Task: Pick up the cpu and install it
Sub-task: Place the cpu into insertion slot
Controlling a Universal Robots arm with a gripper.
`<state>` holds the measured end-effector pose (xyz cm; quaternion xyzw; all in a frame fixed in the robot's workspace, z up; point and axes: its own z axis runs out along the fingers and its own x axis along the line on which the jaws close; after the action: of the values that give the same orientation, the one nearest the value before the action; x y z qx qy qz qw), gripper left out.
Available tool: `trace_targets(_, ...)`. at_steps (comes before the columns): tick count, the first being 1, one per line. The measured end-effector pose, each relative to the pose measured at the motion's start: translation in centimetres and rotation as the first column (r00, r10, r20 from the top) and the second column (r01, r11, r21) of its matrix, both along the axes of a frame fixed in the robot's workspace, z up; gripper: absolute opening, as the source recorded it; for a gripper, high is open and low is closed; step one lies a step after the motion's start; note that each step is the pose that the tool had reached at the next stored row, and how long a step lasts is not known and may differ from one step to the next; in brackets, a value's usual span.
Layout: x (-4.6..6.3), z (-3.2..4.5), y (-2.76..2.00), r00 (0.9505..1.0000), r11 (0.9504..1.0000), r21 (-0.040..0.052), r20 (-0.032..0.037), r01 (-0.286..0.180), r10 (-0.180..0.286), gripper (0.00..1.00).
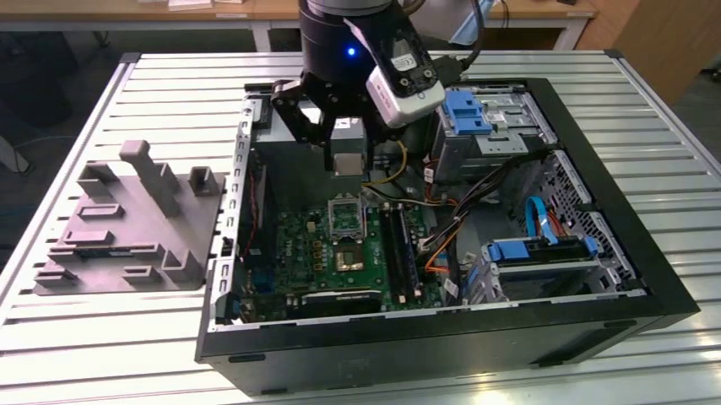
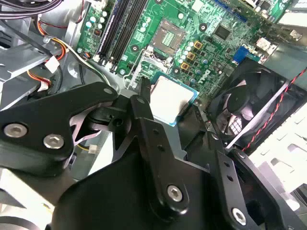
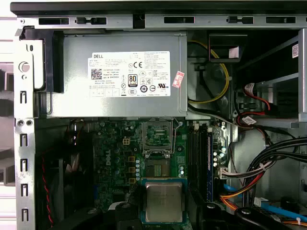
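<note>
My gripper (image 1: 347,154) hangs inside the open computer case (image 1: 631,278), shut on the cpu (image 1: 347,165), a flat square chip with a silvery top. In both wrist views the cpu (image 2: 170,98) (image 3: 164,201) sits level between the black fingers (image 2: 144,103), held by two opposite edges. It hovers above the green motherboard (image 1: 304,245). The open square socket (image 3: 157,133) (image 2: 171,32) lies below it, a little off to one side, with its metal frame folded back.
A grey plastic tray with upright posts (image 1: 124,228) stands outside the case on the exterior view's left. Around the socket are the silver power supply (image 3: 120,72), a black fan (image 2: 249,105), memory slots (image 2: 122,28), cable bundles (image 3: 259,163) and blue drive brackets (image 1: 541,249).
</note>
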<state>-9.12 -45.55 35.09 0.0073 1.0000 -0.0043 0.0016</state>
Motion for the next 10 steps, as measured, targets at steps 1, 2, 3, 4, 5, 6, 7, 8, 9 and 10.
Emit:
trace_targets(1,0.0,-0.05,-0.07,1.0,1.0,0.0,0.0,0.0,0.0,0.47)
trace_targets(2,0.0,-0.08,-0.13,1.0,1.0,0.0,0.0,0.0,0.0,0.47)
trace_targets(3,0.0,-0.12,-0.19,1.0,1.0,0.0,0.0,0.0,0.0,0.47)
trace_targets(4,0.0,-0.16,-0.25,1.0,1.0,0.0,0.0,0.0,0.0,0.47)
trace_targets(5,0.0,-0.2,-0.31,1.0,1.0,0.0,0.0,0.0,0.0,0.47)
trace_targets(6,0.0,-0.23,-0.37,1.0,1.0,0.0,0.0,0.0,0.0,0.47)
trace_targets(7,0.0,-0.25,-0.4,1.0,1.0,0.0,0.0001,0.0,0.0,0.47)
trace_targets(8,0.0,-0.25,-0.4,1.0,1.0,0.0,0.0,0.0,0.0,0.47)
trace_targets(9,0.0,-0.25,-0.4,1.0,1.0,0.0,0.0,0.0,0.0,0.47)
trace_targets(10,0.0,-0.23,-0.4,1.0,1.0,0.0,0.0,0.0,0.0,0.47)
